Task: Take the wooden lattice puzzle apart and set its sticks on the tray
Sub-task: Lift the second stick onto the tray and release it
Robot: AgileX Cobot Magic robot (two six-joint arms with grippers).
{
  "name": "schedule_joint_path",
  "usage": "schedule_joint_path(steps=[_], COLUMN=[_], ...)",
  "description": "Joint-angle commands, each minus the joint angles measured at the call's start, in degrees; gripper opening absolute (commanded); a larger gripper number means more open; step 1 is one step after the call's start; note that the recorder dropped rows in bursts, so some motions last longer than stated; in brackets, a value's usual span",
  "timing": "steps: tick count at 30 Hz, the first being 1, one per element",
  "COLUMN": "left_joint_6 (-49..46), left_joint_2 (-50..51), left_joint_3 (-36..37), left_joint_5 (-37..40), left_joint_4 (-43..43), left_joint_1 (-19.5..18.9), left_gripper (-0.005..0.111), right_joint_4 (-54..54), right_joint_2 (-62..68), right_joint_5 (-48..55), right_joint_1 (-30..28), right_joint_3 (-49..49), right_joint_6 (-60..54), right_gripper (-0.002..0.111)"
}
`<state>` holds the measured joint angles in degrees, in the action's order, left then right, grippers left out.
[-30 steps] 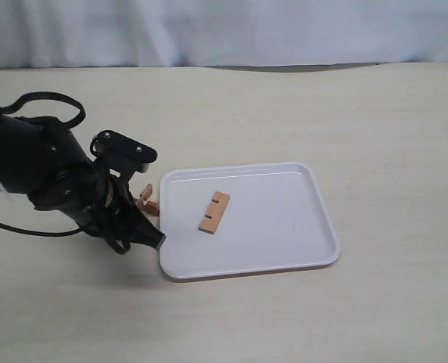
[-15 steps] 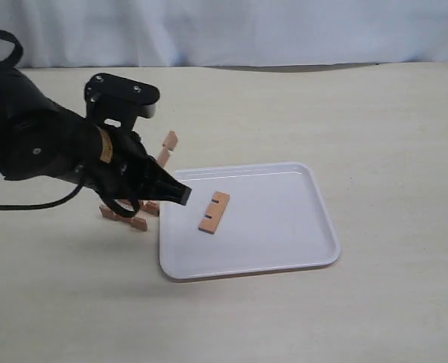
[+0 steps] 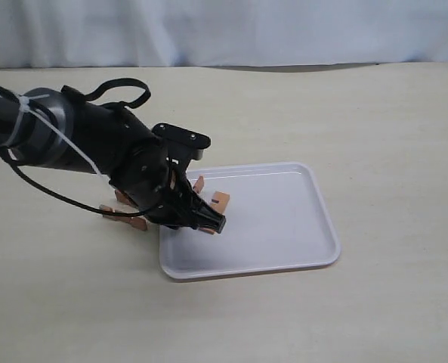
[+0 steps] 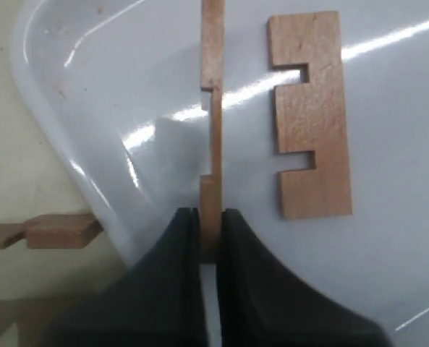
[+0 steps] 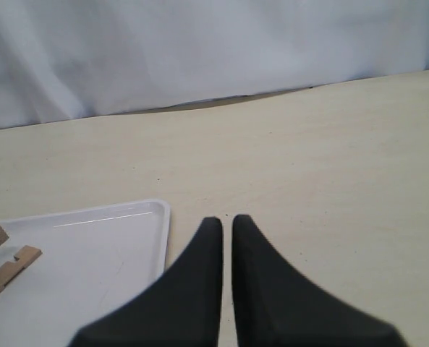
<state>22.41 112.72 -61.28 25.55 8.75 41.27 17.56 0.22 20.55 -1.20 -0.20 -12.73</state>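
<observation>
My left gripper point(image 4: 211, 217) is shut on one reddish-brown notched stick point(image 4: 212, 108), held on edge just over the white tray point(image 4: 388, 108) near its left rim. Right beside it a second stick point(image 4: 312, 116) lies flat on the tray floor. In the exterior view the left gripper point(image 3: 208, 221) hangs over the tray point(image 3: 299, 261), partly hiding the flat stick point(image 3: 220, 200). The other sticks point(image 3: 125, 219) lie on the table left of the tray, mostly behind the arm. My right gripper point(image 5: 227, 220) is shut on nothing, high over the table beside the tray point(image 5: 113, 253).
The left arm's black body point(image 3: 95, 151) and its cable stretch across the table left of the tray. A white cloth backdrop point(image 3: 224, 30) closes off the far edge. The tray's right half is bare.
The left gripper rose from the puzzle beside the tray's left edge with a stick in it, then swung right and down over the tray, next to the flat stick.
</observation>
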Motion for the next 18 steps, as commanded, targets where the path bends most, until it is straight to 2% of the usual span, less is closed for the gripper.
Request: schedule_joint_path(steps=[1, 7, 9, 15, 18], left_joint_6=[-0.12, -0.12, -0.12, -3.02, -5.48], left_joint_2=[-0.09, -0.09, -0.2, -3.28, -6.79], left_joint_3=[-1.35, -3.22, -4.43, -7.65, -7.5], left_joint_5=[0.69, 2.69, 5.28, 16.52, 18.69], left_joint_4=[-0.25, -0.27, -0.27, 3.7, 4.1], left_joint_1=[0.19, 0.19, 0.19, 0.19, 0.19], left_gripper=[0.006, 0.037, 0.044, 0.05, 0.05], right_joint_4=[-0.06, -0.06, -0.06, -0.06, -0.06], right_joint_2=[0.45, 0.45, 0.45, 0.45, 0.45], right_joint_5=[-0.72, -0.72, -0.72, -0.72, -0.72], right_joint_1=[-0.25, -0.25, -0.25, -0.25, -0.25], right_joint_3=[0.2, 0.2, 0.2, 0.2, 0.2], right_joint_6=[0.04, 0.04, 0.04, 0.04, 0.04], right_gripper=[0.005, 0.005, 0.005, 0.005, 0.005])
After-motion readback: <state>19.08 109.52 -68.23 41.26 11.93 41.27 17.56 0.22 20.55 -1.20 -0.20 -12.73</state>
